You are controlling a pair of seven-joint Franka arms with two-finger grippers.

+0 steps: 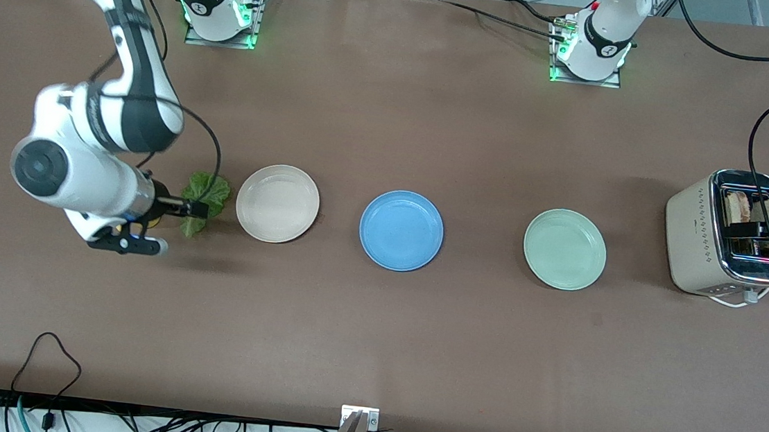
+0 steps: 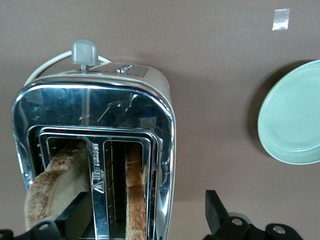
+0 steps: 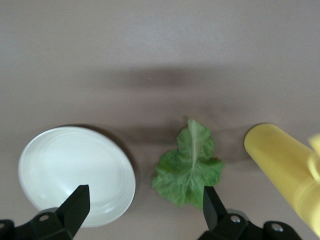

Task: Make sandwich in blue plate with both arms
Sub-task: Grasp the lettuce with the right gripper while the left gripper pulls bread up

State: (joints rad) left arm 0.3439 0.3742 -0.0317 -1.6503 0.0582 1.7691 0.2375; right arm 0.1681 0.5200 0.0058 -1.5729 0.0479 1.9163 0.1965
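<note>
1. Right gripper (image 1: 180,208) hangs over the ruffled lettuce leaf (image 1: 203,201), fingers spread wide, nothing held.
2. Cream plate (image 1: 278,203), then glossy round blue plate (image 1: 401,230) mid-table: bare, so no sandwich started.
3. Mint plate (image 1: 564,249).
4. Chrome-topped toaster (image 1: 703,233) holds two speckled toast slices (image 2: 55,185); left gripper (image 2: 147,212) above them, wide open.

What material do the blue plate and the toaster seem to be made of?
Blue plate: likely glazed ceramic or hard plastic; its surface is glossy and evenly coloured. Toaster: mirror-polished metal top, probably chrome or steel, reflecting its surroundings; its matte cream sides could be painted metal or plastic.
</note>
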